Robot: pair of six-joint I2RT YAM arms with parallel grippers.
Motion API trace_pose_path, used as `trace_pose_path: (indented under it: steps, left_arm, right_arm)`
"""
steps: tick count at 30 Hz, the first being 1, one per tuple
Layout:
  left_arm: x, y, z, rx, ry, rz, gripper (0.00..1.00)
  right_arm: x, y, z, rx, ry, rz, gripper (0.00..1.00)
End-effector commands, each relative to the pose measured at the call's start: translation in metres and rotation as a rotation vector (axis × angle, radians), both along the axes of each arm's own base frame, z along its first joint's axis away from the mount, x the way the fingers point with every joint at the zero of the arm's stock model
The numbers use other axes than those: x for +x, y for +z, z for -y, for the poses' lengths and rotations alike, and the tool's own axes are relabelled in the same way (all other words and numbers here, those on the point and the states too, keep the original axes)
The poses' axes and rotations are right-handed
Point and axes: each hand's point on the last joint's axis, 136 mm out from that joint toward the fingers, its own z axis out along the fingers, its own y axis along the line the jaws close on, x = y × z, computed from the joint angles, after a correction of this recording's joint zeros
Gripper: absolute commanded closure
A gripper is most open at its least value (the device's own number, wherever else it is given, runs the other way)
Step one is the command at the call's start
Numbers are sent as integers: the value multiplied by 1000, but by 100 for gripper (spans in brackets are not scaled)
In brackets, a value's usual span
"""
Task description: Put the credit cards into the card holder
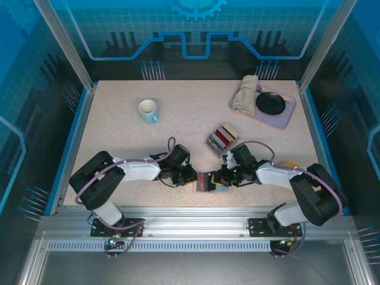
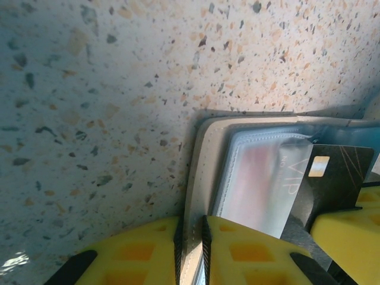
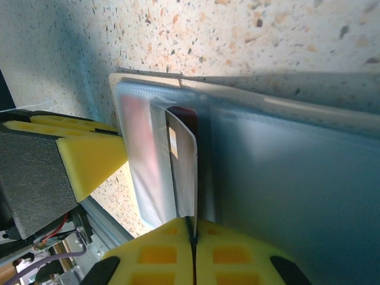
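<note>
Left jaws clench the beige, round-cornered card holder (image 2: 197,184); right jaws pinch a thin dark card (image 2: 338,178) against its glossy sleeve (image 2: 261,178).

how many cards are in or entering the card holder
2: a reddish card tucked inside the card holder, and a dark chip card partly slid in. Others may be hidden.

The left tool (image 1: 192,176) and right tool (image 1: 223,178) flank the card holder (image 1: 208,183), close on either side
</note>
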Motion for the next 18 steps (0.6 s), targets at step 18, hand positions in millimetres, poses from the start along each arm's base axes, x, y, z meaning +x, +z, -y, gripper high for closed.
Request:
trace_pose_path:
  steps: [18]
  left_arm:
    - [-3,-1,2,2,-10,1,81]
  right_arm:
    - [-15,1,4,-120,41,-13,73]
